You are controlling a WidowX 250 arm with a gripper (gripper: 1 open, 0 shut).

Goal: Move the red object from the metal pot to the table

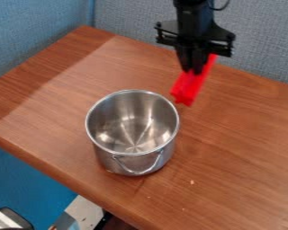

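The red object (190,84), a bright red elongated block, hangs tilted above the table (62,81), just right of and behind the metal pot (132,130). My gripper (196,61) comes down from the top of the view and is shut on the block's upper end. The block's lower end hovers near the pot's far right rim, outside it. The shiny pot stands upright near the table's front edge with nothing inside, its small handle facing the front.
The brown wood tabletop stretches left and behind the pot. Its front edge runs diagonally below the pot, with blue floor beyond. A blue wall stands behind the table.
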